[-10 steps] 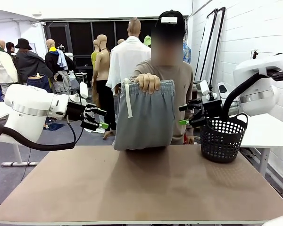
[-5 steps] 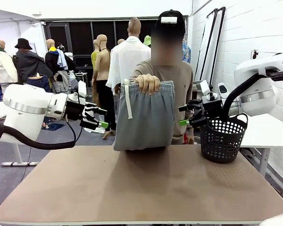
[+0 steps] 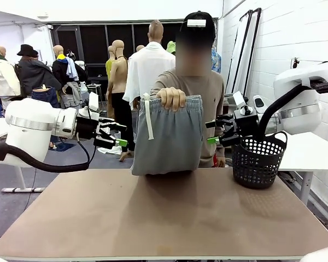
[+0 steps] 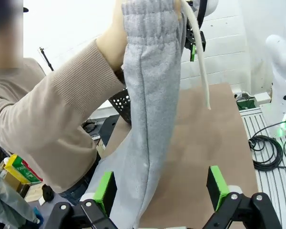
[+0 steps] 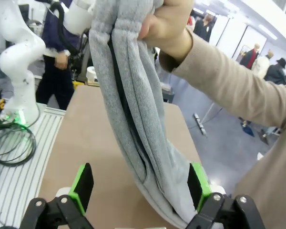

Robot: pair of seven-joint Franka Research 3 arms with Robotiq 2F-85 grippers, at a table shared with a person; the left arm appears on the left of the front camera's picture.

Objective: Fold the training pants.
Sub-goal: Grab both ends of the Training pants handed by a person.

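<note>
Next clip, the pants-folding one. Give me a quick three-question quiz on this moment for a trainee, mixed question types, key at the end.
1. True or false: the training pants lie flat on the table.
2. Where does the black perforated basket stand? A) on the table's far corner at the robot's right B) in the middle of the table C) on the floor
3. Fill in: the left gripper and the right gripper both have their jaws ____.
Key: 1 false, the person's hand holds them up by the waistband. 2 A. 3 open, holding nothing.
</note>
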